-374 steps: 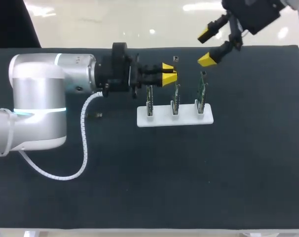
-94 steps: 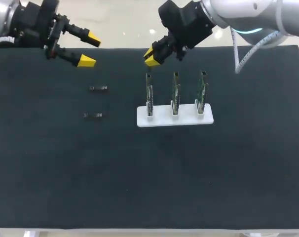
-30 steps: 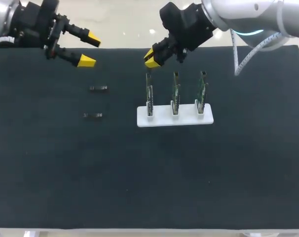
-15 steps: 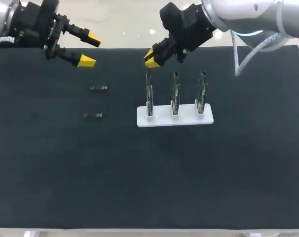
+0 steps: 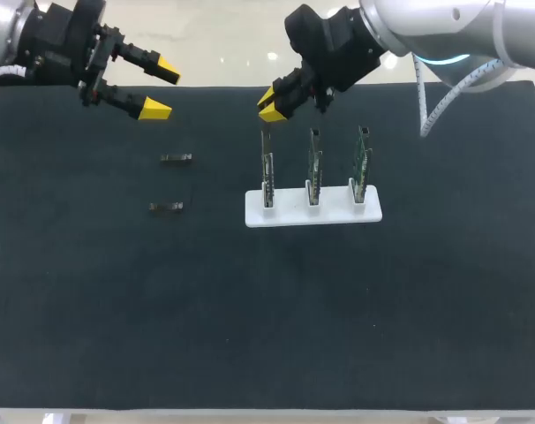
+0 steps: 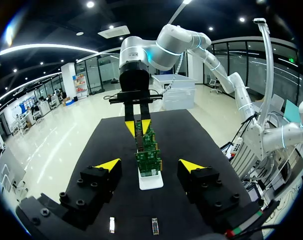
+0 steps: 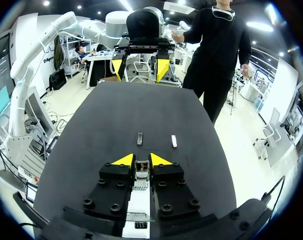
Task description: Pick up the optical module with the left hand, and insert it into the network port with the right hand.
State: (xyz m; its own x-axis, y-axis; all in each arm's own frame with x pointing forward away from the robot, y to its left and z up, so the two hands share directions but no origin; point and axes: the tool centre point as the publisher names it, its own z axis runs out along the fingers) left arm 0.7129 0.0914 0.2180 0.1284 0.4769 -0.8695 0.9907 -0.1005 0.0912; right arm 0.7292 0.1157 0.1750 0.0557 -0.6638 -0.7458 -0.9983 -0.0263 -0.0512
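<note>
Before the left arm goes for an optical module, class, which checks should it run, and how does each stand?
1. Left gripper open, empty: ok.
2. Pick targets lying flat: ok, far optical module and near optical module, apart on the table.
3. Circuit boards upright in white stand: ok, all three.
4. Right gripper clear of boards: not ok, it is at the leftmost circuit board's top.
5. Network port there free: cannot tell.
</note>
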